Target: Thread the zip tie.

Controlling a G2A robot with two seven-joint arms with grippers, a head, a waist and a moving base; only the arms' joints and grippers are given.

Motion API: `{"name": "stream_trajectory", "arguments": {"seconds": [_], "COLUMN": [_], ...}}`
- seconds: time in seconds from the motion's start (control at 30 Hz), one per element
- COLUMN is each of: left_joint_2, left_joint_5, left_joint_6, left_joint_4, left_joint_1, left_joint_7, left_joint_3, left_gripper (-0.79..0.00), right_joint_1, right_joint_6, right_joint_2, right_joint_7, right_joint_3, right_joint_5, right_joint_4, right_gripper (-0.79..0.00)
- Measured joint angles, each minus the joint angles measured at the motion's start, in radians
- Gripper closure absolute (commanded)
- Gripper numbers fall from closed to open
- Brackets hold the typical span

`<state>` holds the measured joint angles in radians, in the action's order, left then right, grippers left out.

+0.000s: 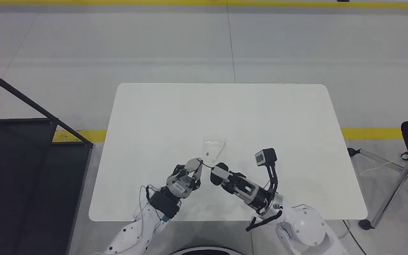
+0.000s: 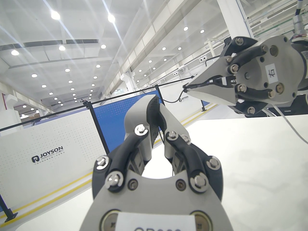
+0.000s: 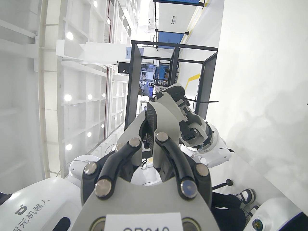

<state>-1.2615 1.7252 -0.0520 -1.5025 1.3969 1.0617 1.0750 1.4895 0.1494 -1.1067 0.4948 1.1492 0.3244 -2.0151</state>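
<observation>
Black zip tie (image 3: 204, 101) is held by the clenched left claw (image 2: 157, 104) and clenched right claw (image 3: 151, 109); its head cannot be made out. Bare bench (image 1: 287, 127) is left beyond.

Black zip tie (image 3: 204, 101), white table (image 1: 255, 121), yellow floor stripe (image 1: 376, 133), blue dotted panel (image 2: 113, 114).

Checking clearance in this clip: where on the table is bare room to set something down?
Bare: the table beyond the clear bag, and both side stretches out to its edges. Crowded: front centre, where the left gripper and right gripper meet on the zip tie.
</observation>
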Motion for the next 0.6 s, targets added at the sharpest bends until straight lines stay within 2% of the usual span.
{"name": "stream_trajectory", "arguments": {"seconds": [0.6], "left_joint_2": [-0.002], "left_joint_5": [-0.001], "left_joint_6": [0.021], "left_joint_4": [-0.006], "left_joint_1": [0.005], "left_joint_7": [-0.003], "left_joint_3": [0.000], "left_gripper": [0.000], "right_joint_1": [-0.005], "right_joint_6": [-0.020], "right_joint_2": [-0.007], "right_joint_7": [0.001], "right_joint_3": [-0.008], "right_joint_5": [-0.023], "right_joint_4": [0.005], "right_gripper": [0.000]}}
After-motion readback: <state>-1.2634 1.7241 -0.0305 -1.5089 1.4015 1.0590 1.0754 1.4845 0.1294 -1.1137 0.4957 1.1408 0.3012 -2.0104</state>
